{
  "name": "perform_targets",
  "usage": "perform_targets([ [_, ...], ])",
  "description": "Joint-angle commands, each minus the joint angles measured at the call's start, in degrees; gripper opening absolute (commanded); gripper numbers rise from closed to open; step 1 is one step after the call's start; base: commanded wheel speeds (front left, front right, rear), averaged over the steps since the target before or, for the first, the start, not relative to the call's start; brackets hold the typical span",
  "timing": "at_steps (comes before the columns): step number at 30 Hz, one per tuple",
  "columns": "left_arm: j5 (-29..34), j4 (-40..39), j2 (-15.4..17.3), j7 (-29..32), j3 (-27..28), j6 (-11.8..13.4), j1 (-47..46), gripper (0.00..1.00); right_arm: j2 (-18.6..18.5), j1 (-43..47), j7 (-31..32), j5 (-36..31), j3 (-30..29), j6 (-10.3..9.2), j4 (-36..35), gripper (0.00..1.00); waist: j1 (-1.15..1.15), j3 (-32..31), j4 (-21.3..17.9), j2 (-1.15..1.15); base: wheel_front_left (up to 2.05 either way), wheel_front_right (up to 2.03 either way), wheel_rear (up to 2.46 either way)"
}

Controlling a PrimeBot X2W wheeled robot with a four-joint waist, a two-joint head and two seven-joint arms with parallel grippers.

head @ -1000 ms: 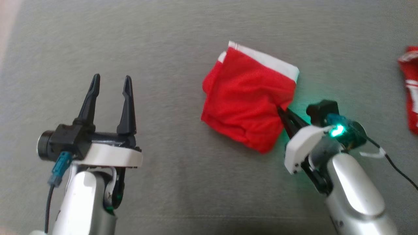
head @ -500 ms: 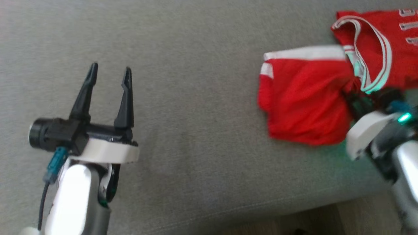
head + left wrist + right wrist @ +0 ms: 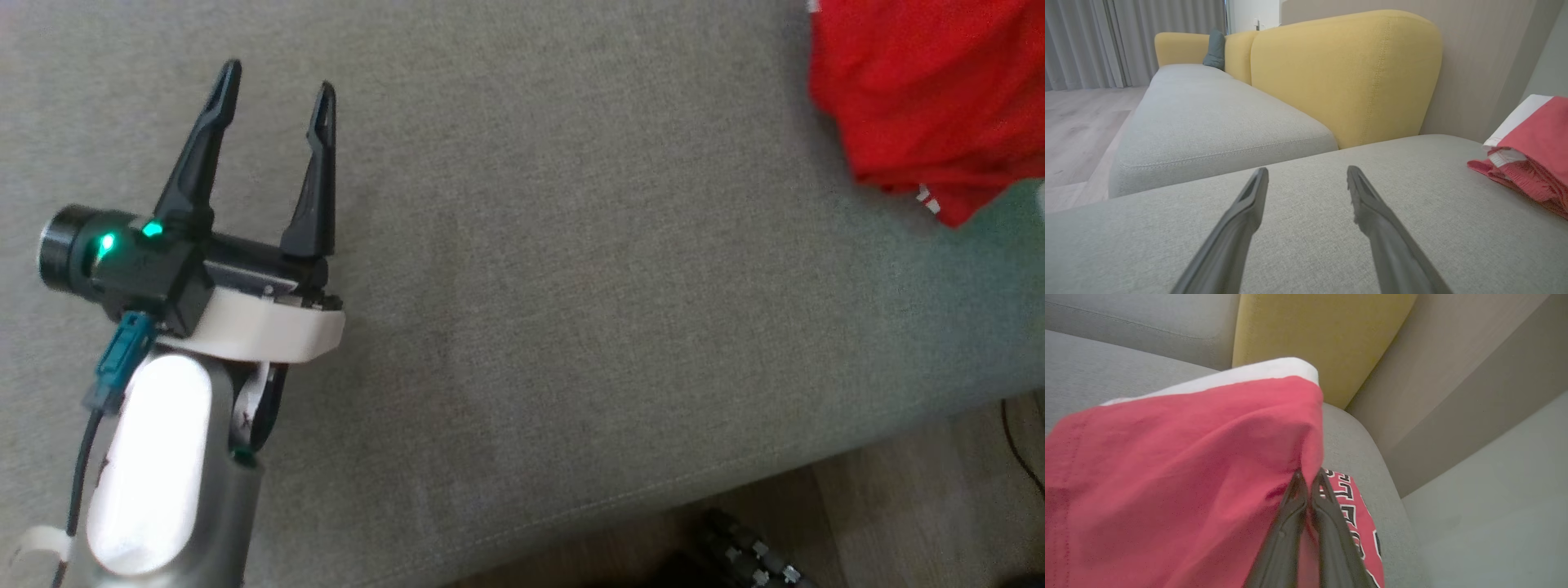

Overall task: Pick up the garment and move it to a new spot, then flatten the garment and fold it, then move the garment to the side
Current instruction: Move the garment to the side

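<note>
garment [image 3: 1188,477], red with a white band, sits at the far right end of the grey sofa seat [image 3: 571,286], well apart from the left fingers [image 3: 314,180], which stand spread and empty. right fingers [image 3: 1296,498] are clenched on its edge; the cloth runs leftward from them, above a lettered jersey [image 3: 1359,522]. judgement: setting it down falls to the right arm.

We've got loads of bare grey seat cushion [image 3: 571,286] ahead and to the right of our left hand [image 3: 278,76], wide open there. The yellow backrest [image 3: 1347,73] walls off the far side, and the red garment [image 3: 922,98] heaps up over at the right end.
</note>
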Motion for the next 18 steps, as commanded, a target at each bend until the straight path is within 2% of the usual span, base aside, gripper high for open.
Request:
perform_targets([
  [1,0.5,-2.6,1.3,0.2,1.1,-0.1,-1.5,1.00,-2.2,-0.8,0.0,-0.2,-0.7,-0.05,-1.8,0.00,-0.01,1.3,-0.7,0.00,0.00,0.00,0.00],
  [6,0.9,-3.6,1.8,0.9,0.3,-0.5,-3.5,1.00,-1.0,-2.3,0.6,-2.6,-3.2,-0.05,-1.9,0.00,-0.01,3.9,-1.3,0.00,0.00,0.00,0.00],
  [10,1.1,-4.1,1.8,1.2,-0.7,-1.0,-5.3,1.00,2.1,-3.6,1.8,-7.4,-7.6,-0.05,-0.1,0.00,-0.01,5.9,-1.3,0.00,0.00,0.00,0.00],
  [16,1.2,-3.8,1.7,1.0,-1.9,-1.3,-7.4,1.00,5.9,-5.3,-1.1,-14.6,-13.2,-0.05,2.8,0.00,-0.01,8.3,-0.4,0.00,0.00,0.00,0.00],
  [17,1.2,-3.7,1.7,0.9,-2.0,-1.4,-7.6,1.00,6.3,-5.6,-1.8,-16.2,-14.0,-0.05,3.2,0.19,-0.01,8.6,-0.3,0.00,0.00,0.00,0.00],
  [18,1.1,-3.4,1.7,0.7,-2.0,-1.4,-7.7,1.00,7.1,-5.8,-2.6,-17.4,-14.9,-0.05,3.6,0.45,-0.01,8.7,-0.1,0.00,0.00,0.00,0.00],
])
